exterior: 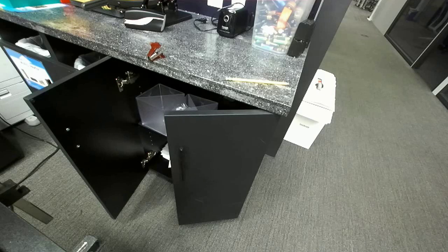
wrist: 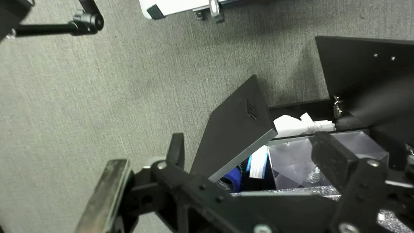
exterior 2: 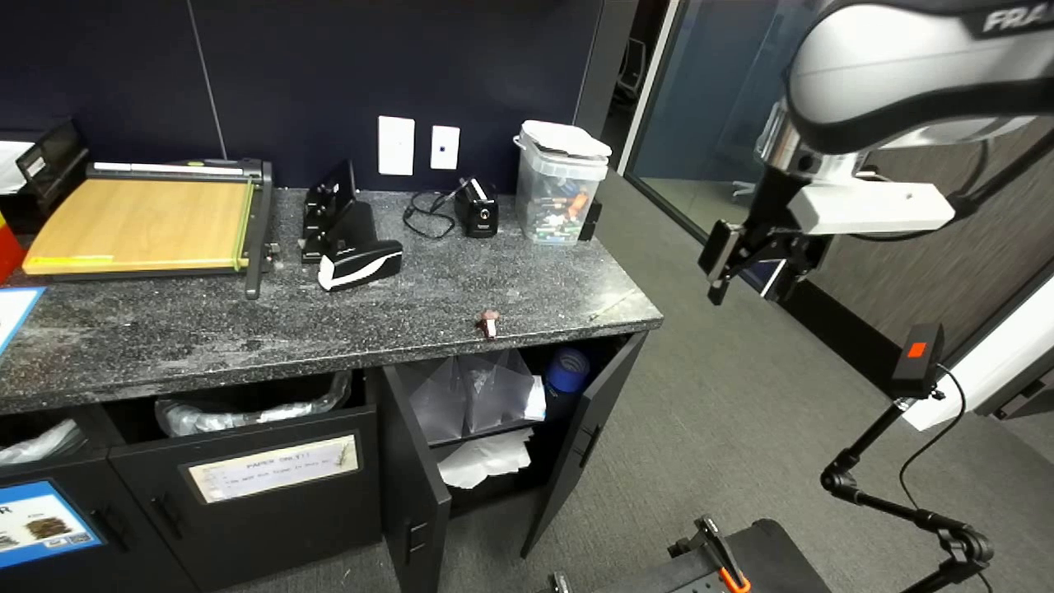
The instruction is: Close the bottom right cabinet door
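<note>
The bottom right cabinet door is a flat matte black panel standing ajar, swung out from under the counter's right end, in both exterior views [exterior: 220, 164] [exterior 2: 586, 436]. It carries a slim dark handle near its free edge. The door also shows in the wrist view [wrist: 236, 129], with its outer face and grey top edge visible. My gripper is open and empty, its fingers wide apart in the wrist view [wrist: 250, 144]. In an exterior view the gripper [exterior 2: 753, 284] hangs in the air right of the counter, apart from the door.
The other cabinet door [exterior: 91, 133], with small pale dots inside, also stands open. Clear plastic bins [exterior 2: 469, 395], white paper and a blue roll [exterior 2: 568, 371] sit inside. A white bin [exterior: 308, 108] stands beside the counter [exterior: 196, 52]. A jointed black stand [exterior 2: 897, 502] rises at right.
</note>
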{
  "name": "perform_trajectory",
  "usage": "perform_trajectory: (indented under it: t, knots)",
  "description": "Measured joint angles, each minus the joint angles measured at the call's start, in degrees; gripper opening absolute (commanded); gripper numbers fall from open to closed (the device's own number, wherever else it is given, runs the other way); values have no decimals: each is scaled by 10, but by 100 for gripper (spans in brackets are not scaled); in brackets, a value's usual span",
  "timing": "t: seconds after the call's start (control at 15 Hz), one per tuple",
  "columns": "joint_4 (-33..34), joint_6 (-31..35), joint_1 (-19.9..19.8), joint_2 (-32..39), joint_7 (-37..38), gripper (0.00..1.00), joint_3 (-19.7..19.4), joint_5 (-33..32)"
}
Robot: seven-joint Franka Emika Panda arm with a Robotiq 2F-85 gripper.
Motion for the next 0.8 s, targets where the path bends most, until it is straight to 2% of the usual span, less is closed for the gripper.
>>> perform_trajectory:
  t: [0.4,0.8]
  knots:
    - [92,113,0,220,-50,100,-20,0]
    - [163,168,-6,390,-141,100,-46,-4]
